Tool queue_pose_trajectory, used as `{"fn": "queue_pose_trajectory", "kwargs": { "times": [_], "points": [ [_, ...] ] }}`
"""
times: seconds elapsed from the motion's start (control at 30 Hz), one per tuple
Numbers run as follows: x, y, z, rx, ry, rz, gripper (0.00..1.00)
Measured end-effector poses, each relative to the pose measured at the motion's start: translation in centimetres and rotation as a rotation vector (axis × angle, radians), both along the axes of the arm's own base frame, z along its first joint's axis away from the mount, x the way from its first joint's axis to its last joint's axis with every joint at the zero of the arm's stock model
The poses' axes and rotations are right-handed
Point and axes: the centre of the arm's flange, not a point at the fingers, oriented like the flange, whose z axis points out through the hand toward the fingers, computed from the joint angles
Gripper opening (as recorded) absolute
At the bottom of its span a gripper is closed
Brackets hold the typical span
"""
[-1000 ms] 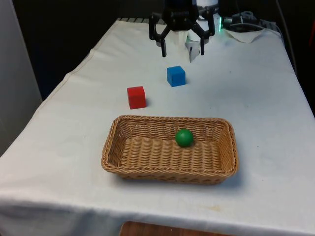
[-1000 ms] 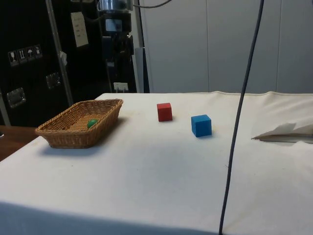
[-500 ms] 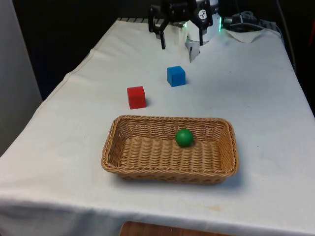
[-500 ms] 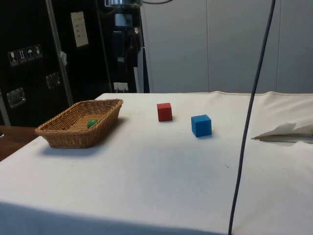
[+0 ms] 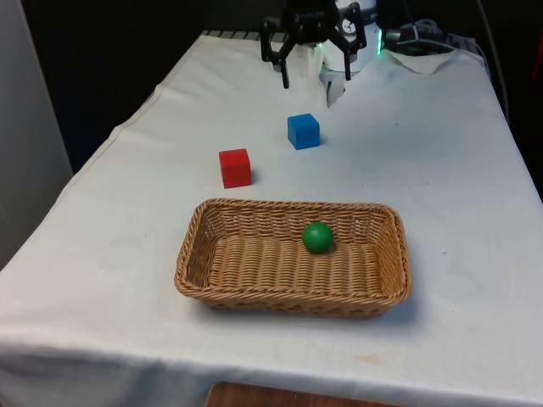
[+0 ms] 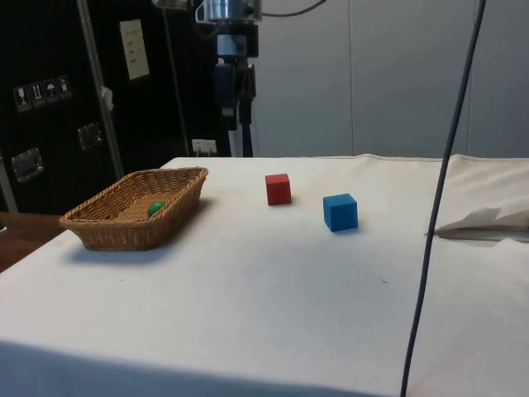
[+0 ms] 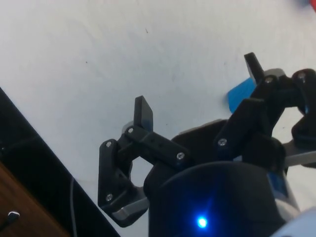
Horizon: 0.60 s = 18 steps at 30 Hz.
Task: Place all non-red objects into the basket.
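Since a second ago your gripper (image 5: 315, 78) has moved sideways, its fingers spread wide and holding nothing. You're seeing the smooth blue cube (image 5: 303, 131) sitting beyond the red cube (image 5: 235, 167); the round green ball (image 5: 318, 236) lies in the woven wicker basket (image 5: 195, 263)

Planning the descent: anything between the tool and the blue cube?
Nothing. In the front view the open tool hangs above bare white cloth on the near side of the blue cube. The red cube sits off to the front view's left.
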Motion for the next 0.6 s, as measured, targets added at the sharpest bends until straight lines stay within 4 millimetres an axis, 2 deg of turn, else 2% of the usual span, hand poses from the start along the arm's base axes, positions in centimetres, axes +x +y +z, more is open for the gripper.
{"fn": "queue_pose_trajectory", "kwargs": {
  "times": [0.27, 0.6],
  "points": [
    [-0.9, -0.3, -1.0, -0.003, 0.002, 0.042, 1.0],
    [-2.2, -1.4, -1.3, -0.001, -0.007, 0.085, 1.0]
  ]
}}
